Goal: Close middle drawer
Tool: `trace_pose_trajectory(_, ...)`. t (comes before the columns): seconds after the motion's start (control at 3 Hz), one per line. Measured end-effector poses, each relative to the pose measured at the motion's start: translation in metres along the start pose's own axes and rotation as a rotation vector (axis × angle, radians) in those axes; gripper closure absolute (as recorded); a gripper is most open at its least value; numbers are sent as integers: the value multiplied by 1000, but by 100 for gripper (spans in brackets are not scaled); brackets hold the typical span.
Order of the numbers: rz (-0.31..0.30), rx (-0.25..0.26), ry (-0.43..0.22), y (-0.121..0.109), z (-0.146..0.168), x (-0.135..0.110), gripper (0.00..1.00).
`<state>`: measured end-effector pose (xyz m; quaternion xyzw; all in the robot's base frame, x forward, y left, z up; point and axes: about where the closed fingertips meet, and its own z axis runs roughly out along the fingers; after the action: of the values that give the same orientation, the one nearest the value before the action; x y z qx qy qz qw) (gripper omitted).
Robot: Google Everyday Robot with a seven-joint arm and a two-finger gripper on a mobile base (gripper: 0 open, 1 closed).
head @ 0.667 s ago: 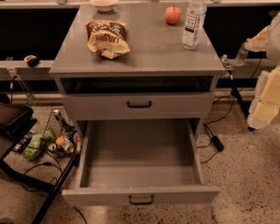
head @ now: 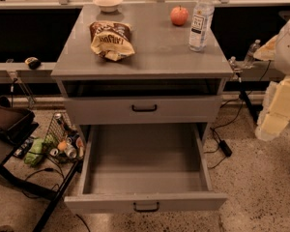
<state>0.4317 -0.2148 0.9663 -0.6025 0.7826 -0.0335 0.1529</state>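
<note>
- The middle drawer [head: 106,202] is standing fully pulled out at lower centre. Its grey tray is lying bare and its black loop handle [head: 146,207] is facing the viewer.
- The end effector [head: 275,115] is hanging at the right edge of the frame, well apart from the drawer front. It is wide open.
- The chip bag [head: 110,40], apple [head: 179,15] and water bottle [head: 201,21] are sitting on the tabletop [head: 154,57], outside the drawer's path.
- Judged stage: closing is not yet begun, and the front panel is awaiting an inward push.
</note>
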Motion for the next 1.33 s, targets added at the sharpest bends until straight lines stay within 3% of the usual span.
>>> trace_pose_trajectory(0.33, 37, 1, 29, 22, 21, 18, 0)
trace_pose_trajectory(0.67, 110, -28, 45, 58, 72, 60, 0)
trace_pose_trajectory(1.0, 115, -87, 89, 107, 162, 109, 0)
trace_pose_trajectory(1.33, 123, -158, 119, 139, 221, 134, 0)
